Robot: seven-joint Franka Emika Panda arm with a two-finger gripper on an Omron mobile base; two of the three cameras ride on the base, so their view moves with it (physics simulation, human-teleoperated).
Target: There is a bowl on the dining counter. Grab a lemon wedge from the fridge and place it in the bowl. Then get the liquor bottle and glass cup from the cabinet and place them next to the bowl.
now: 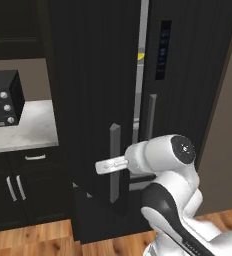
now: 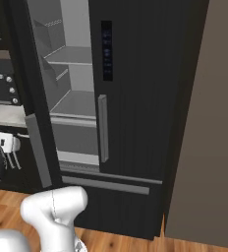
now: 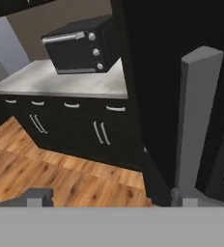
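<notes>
**Fridge door ajar, lemon wedge not yet picked**

Nearest, at the 5 o'clock corner of the left base view, the white arm reaches forward. Its pincer (image 1: 111, 165), a pale grey two-finger hand, sits at the long vertical grey handle (image 1: 115, 162) of the left door of the tall black fridge (image 1: 188, 75). In the hand view the two small dark fingertips (image 3: 36, 197) stand far apart at 7 and 5 o'clock. The grey handle (image 3: 195, 120) rises just beside the 5 o'clock one, not between them. So the pincer is spread wide and grips nothing; whether a finger brushes the handle I cannot tell.

Past the hand, the left door stands swung partly out. The right base view looks in at the pale grey shelved interior (image 2: 71, 106) at 11 o'clock. A small yellow patch (image 1: 140, 56) shows in the door gap at 12 o'clock of the left base view; it is probably the lemon wedge on a shelf, though too small to be sure.

Farther off, at 9 o'clock of the left base view, a black toaster oven (image 1: 3, 97) sits on a grey-white marble table (image 1: 33, 127) over low black cabinets (image 1: 23, 190).

By my judgement, the task is in its first step: the fridge is open. The wedge is yet to be fetched and bowled, and the bottle and cup are untouched.
</notes>
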